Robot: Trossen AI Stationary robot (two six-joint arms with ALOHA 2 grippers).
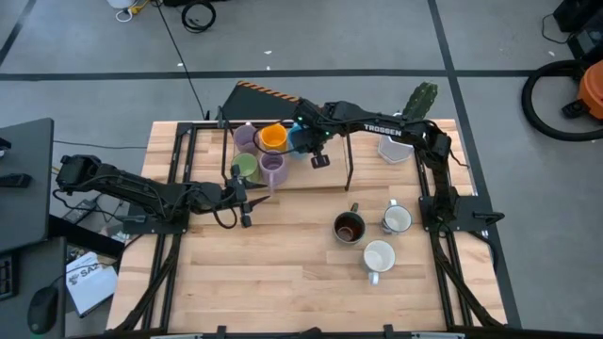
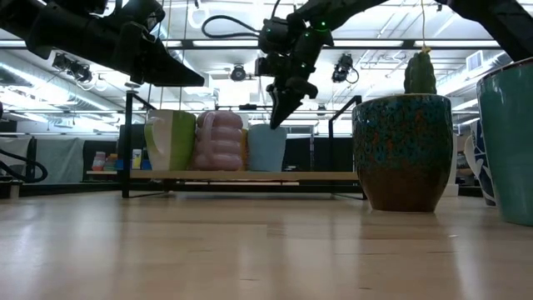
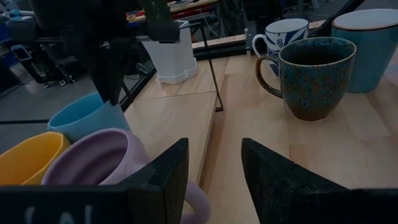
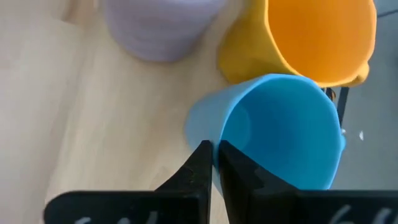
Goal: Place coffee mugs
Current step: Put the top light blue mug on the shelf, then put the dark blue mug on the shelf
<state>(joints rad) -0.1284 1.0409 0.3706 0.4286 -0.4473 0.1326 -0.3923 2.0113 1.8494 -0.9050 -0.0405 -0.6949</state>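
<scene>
A low wooden shelf (image 1: 316, 176) holds five mugs standing upright: a purple one (image 1: 246, 137), the orange one (image 1: 273, 137), the blue one (image 1: 300, 143), the green one (image 1: 243, 168) and a second purple one (image 1: 272, 168). The dark brown mug (image 1: 349, 227) and two mugs with white insides (image 1: 397, 218) (image 1: 379, 256) stand on the table nearer the front. My right gripper (image 4: 214, 158) is over the blue mug (image 4: 280, 130), shut on its rim. My left gripper (image 3: 214, 168) is open, level beside the front purple mug (image 3: 93, 162), touching nothing. My right gripper holds the blue mug by its rim (image 4: 211, 134), pinched with one finger (image 4: 239, 171) inside the cup and the other outside. It comes from above, pointing down (image 2: 277, 119). The mug (image 2: 268, 147) stands upright with its base on the shelf board.
A white faceted pot (image 1: 396, 149) with a green cactus (image 1: 421, 99) stands at the table's far right. The shelf has a dark metal frame with thin legs (image 1: 350, 165). Bare wood lies in the near left part of the table (image 1: 254, 273).
</scene>
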